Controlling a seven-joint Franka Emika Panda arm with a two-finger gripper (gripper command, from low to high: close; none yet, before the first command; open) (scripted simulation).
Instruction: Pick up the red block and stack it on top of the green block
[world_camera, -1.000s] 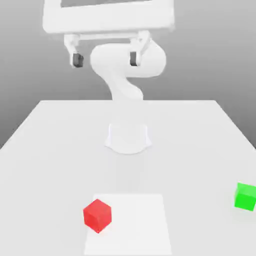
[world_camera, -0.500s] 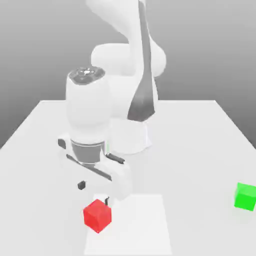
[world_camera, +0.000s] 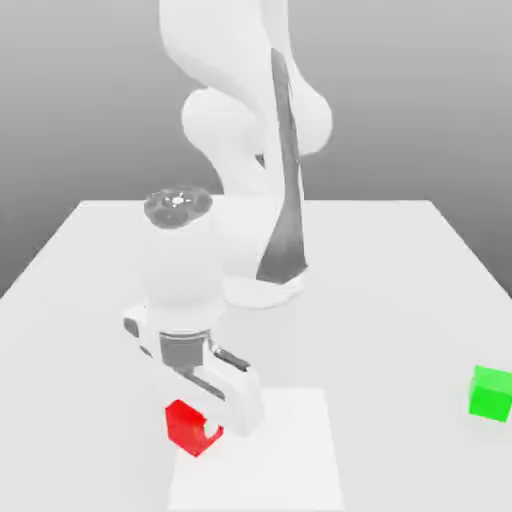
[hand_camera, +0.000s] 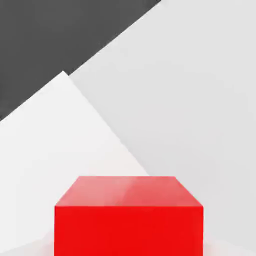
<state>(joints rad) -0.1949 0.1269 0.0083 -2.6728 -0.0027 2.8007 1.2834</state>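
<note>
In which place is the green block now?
In the exterior view, the green block is at the far right, on the pale table, apart from the red block.

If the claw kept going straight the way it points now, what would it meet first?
Likely the red block, which it is already at; past that, probably the white square beneath, though depth there is hard to judge.

- Red block (world_camera: 187, 427): smooth, its upper face faintly glossy.
- Green block (world_camera: 490, 394): smooth, plain-faced.
- Arm (world_camera: 183, 265): smooth, plastic-looking white shell; dark cap (world_camera: 178, 206) glossy.
- Tabletop (world_camera: 400, 300): smooth, matt.
- White sheet (world_camera: 290, 460): flat, matt.
</note>
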